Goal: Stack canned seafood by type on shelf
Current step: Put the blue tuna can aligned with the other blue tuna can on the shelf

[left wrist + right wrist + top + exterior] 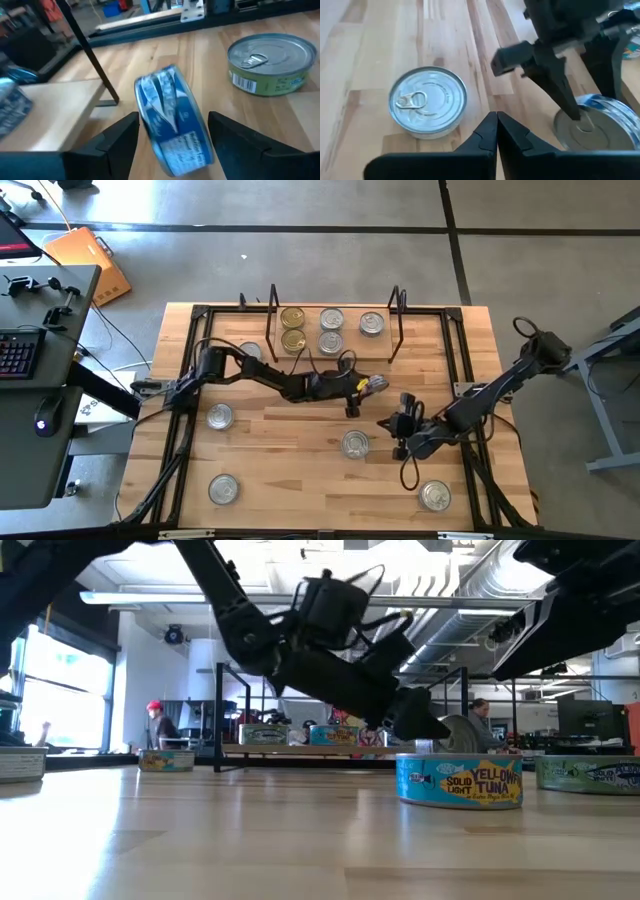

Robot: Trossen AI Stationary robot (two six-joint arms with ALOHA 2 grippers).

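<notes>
Surface (300,460): light wood, black frame rails along its edges.

Left side: three loose tins, one silver-lidded tin (221,417) beside the left arm's base, another (224,489) near the front edge, a third (250,352) partly under the arm.

Left gripper (372,386): reaching toward the centre, just in front of the shelf, fingers (117,137) spread around a blue-labelled tin (172,127) held on edge between them, tilted.

Shelf (335,330): low light-wood board between two black wire uprights at the far side. On it, two gold-lidded tins (292,317) in the left column, two silver ones (331,319) in the middle, one silver (371,324) at the right.

Centre: a silver-lidded tin (355,444), labelled yellowfin tuna in the low view (458,781), standing flat.

Right gripper (398,432): low over the surface just right of that tin, fingers (490,132) pressed together, holding nothing.

Right front: one more silver tin (435,496) near the edge.
</notes>
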